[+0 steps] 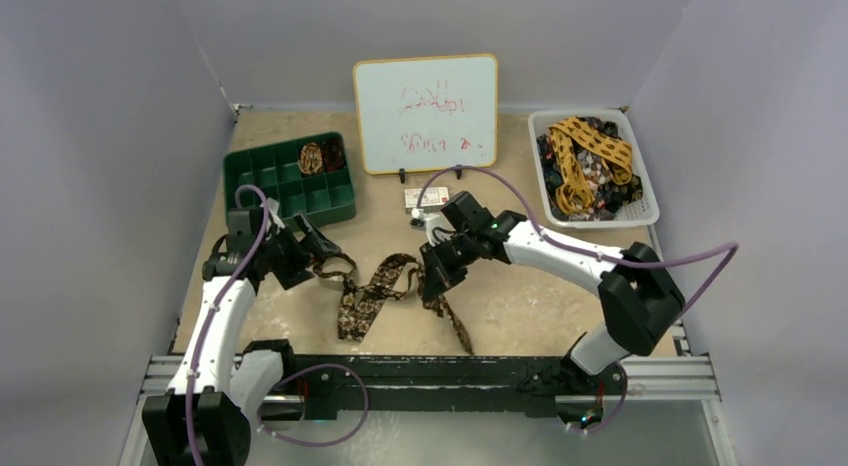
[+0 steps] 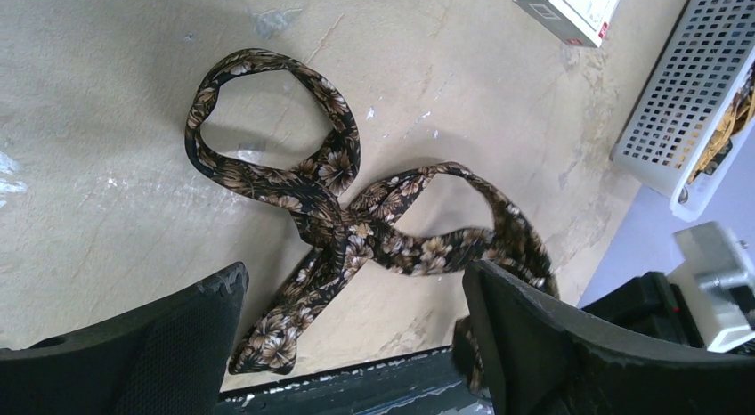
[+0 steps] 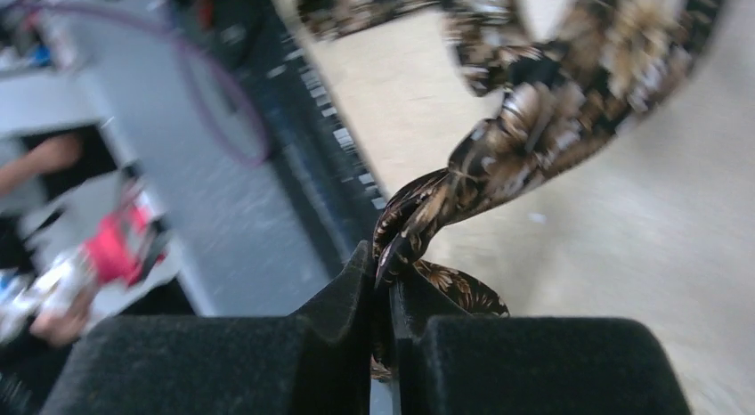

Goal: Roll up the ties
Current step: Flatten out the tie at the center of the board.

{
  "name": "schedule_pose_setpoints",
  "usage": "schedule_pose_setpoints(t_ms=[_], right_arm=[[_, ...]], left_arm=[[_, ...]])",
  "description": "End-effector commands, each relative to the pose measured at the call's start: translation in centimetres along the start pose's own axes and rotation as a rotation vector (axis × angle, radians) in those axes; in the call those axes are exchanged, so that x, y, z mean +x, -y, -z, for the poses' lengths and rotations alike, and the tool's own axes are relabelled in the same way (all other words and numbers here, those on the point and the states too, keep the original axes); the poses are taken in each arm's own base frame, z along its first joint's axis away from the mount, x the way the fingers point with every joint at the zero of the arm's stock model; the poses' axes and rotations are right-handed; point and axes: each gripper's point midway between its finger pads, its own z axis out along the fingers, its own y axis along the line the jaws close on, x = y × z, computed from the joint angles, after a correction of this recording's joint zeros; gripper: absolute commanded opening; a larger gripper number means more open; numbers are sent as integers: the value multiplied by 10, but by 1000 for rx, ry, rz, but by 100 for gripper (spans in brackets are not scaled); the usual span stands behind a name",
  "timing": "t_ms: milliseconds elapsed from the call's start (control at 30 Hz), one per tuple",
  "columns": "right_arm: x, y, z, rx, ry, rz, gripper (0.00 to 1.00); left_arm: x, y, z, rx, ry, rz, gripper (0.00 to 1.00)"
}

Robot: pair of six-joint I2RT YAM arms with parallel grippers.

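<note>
Right end effector [image 3: 383, 271] is pinched tight on the brown mottled tie [image 3: 503, 152] (that wrist view is pretty blurry tbh). Left end effector [image 2: 352, 286] is spread wide, hovering just above the same tie. Rest of the tie sprawls in crossed loops on the counter [image 1: 545, 296] between the two, near the front edge.

The right gripper [image 3: 383, 274] was clamped on the brown floral tie [image 3: 503, 152]; the fabric rose from the closed jaws toward the upper right, blurred, above the beige table [image 3: 641, 255]; a purple cable [image 3: 245, 99] arced at upper left.
</note>
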Motion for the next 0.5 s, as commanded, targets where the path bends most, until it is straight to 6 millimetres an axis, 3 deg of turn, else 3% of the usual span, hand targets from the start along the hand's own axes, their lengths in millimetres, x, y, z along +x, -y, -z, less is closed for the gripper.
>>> schedule_pose_setpoints(t_ms=[0,100,167,267,333,467], right_arm=[[18,-61,12,-428,-191,-20,7],[16,-41,9,-477,-201,-112,9],[14,-6,4,-373,-192,-194,9],[2,38,11,-321,-131,-302,17],[-2,64,15,-244,-119,-326,32],[-9,110,25,-31,-104,-346,46]], left_arm=[[-10,20,14,53,32,-65,90],[-10,22,14,66,27,-67,90],[-8,23,14,69,19,-70,90],[-7,23,14,75,10,-76,90],[-5,22,13,77,4,-78,90],[-4,21,11,80,-4,-80,90]])
